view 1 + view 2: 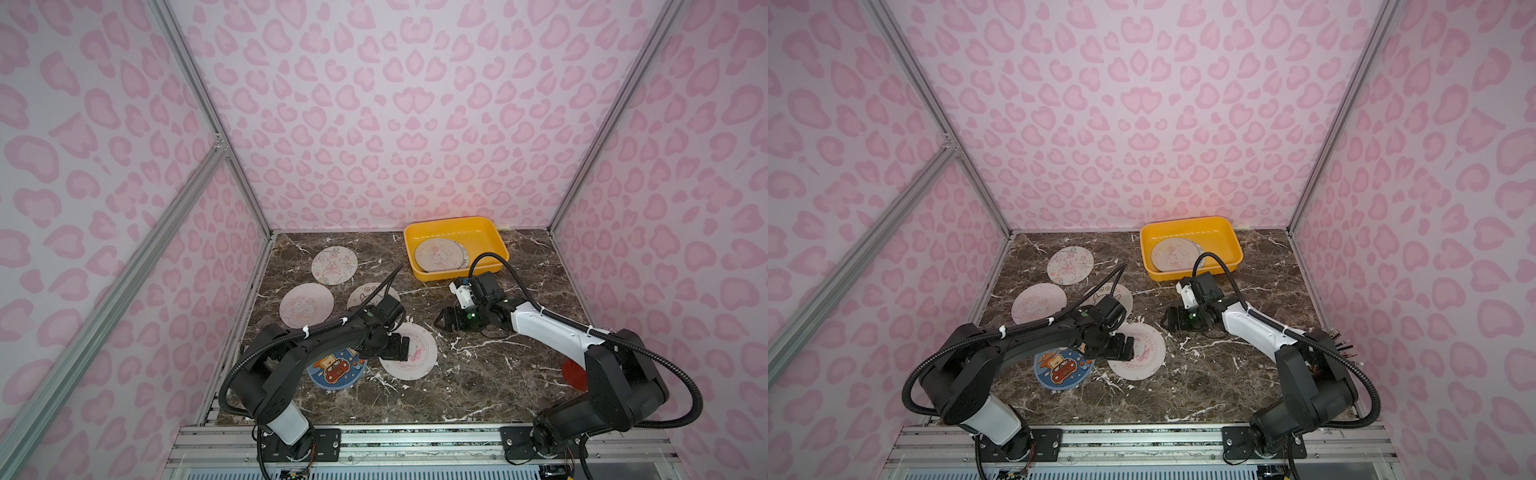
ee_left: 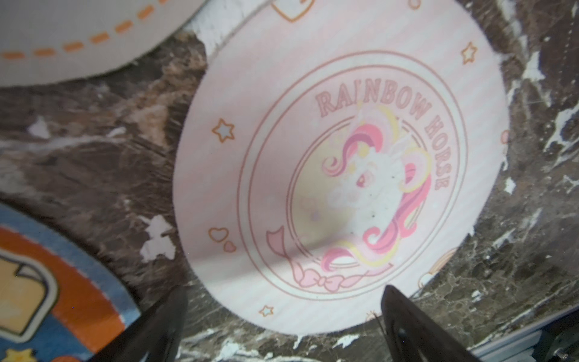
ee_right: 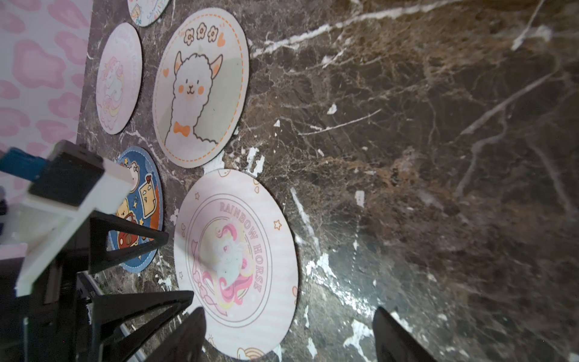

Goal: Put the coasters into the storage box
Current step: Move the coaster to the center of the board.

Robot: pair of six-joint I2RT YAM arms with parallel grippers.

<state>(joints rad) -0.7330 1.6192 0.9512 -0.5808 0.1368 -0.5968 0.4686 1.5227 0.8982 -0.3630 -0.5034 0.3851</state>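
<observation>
The left pincer [image 2: 282,302] is released, its two dark fingers spread wide with nothing between them. It straddles the rim of the Rainbow Horse coaster [image 2: 341,175], a pale pink disc lying flat on the dark marble desk [image 2: 78,156]; whether the fingers touch it cannot be told. In both top views this pincer sits over the left part of that coaster, at lower centre of the frame.

Just left of it lies the blue-rimmed coaster [image 1: 336,370], partly under the left arm. Above it, mostly hidden by the wrist, is the alpaca coaster [image 3: 200,91].

The right pincer [image 3: 289,313] is also released and empty. It hangs over bare desk just right of the Rainbow Horse coaster, right of centre in a top view [image 1: 446,320].

Further left lies the unicorn coaster [image 1: 306,305], with the butterfly coaster [image 1: 334,266] above it near the left wall.

The storage box [image 1: 457,224], yellow-orange, stands at the back of the desk, upper right of centre. It holds two overlapping coasters [image 1: 438,254] lying flat.
</observation>
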